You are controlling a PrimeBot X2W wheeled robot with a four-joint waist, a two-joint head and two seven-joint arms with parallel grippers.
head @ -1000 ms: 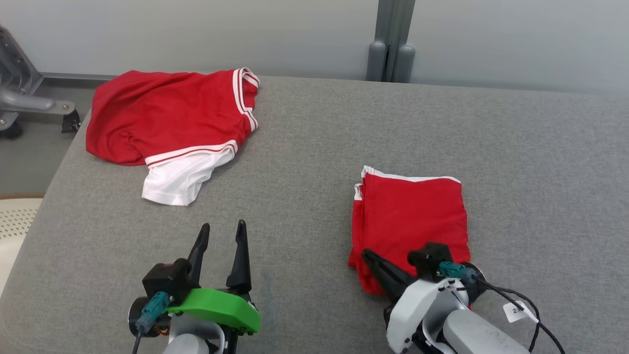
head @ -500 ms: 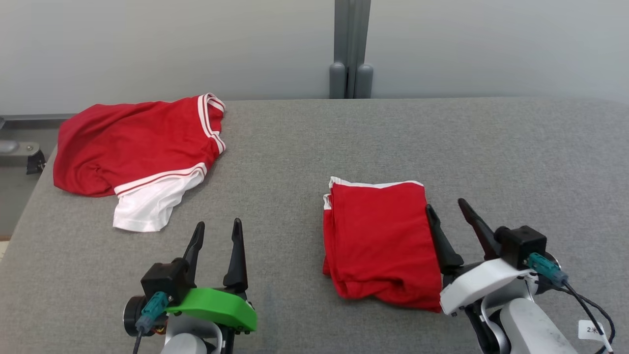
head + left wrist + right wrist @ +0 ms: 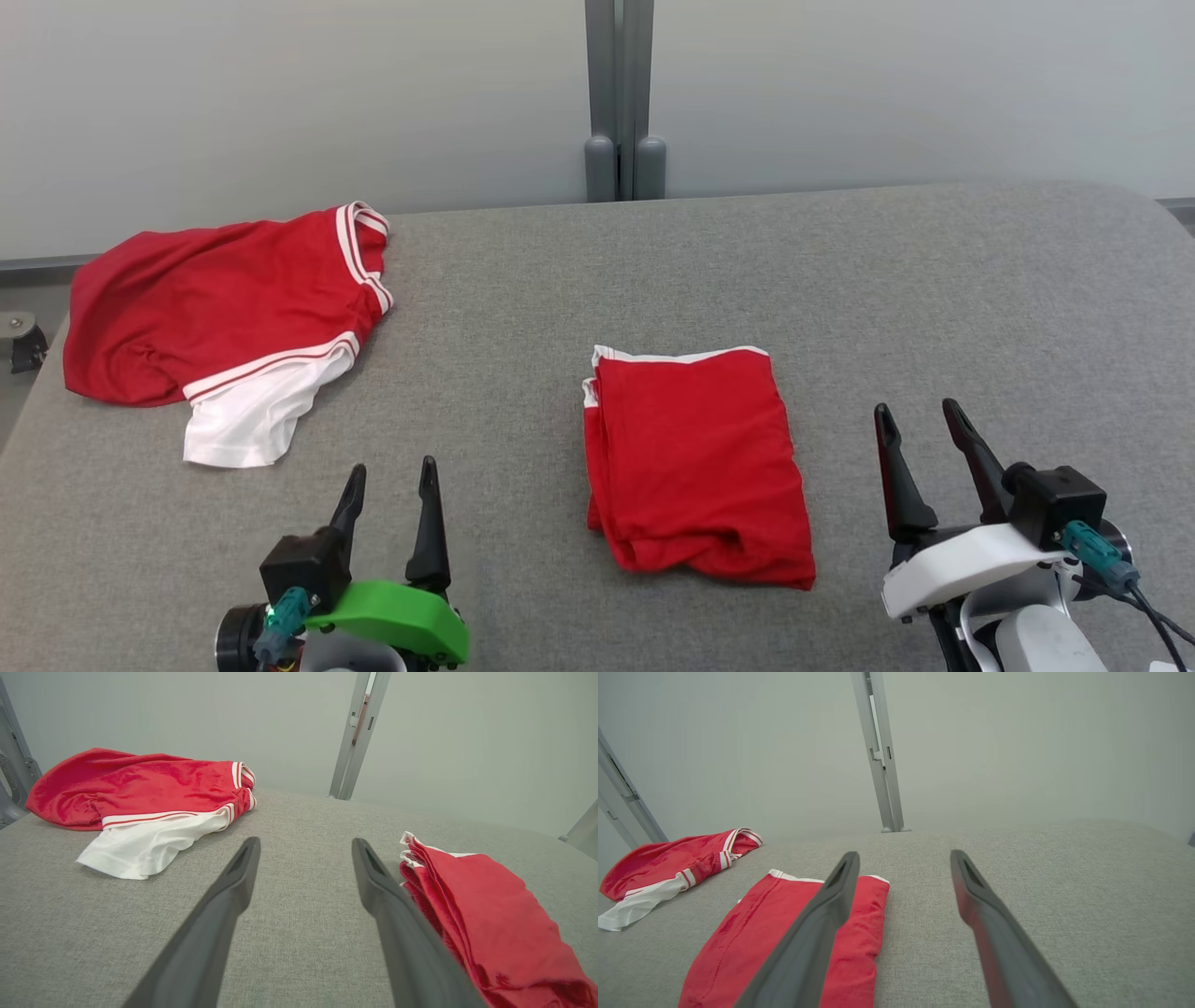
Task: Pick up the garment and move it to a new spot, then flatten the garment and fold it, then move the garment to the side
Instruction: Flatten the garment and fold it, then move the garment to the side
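A red garment (image 3: 695, 457) with a white trim lies folded into a neat rectangle on the grey fabric table (image 3: 934, 280), in the middle near the front. Nothing holds it. My right gripper (image 3: 915, 409) stands open just to its right, fingers pointing away, apart from the cloth. In the right wrist view the gripper (image 3: 904, 855) is open over bare table with the folded garment (image 3: 733, 942) to its left. My left gripper (image 3: 392, 469) stands open to the garment's left. In the left wrist view that gripper (image 3: 306, 842) is empty, with the garment (image 3: 490, 919) on its right.
A second red and white garment (image 3: 215, 317) lies crumpled at the table's far left, near the edge. It also appears in the wrist views (image 3: 140, 793) (image 3: 668, 868). A grey post (image 3: 616, 103) rises behind the table against a pale wall.
My right gripper has opened, let go of the folded garment's near corner and drawn back to its right. The head camera has turned, shifting the whole picture. The left gripper stays open.
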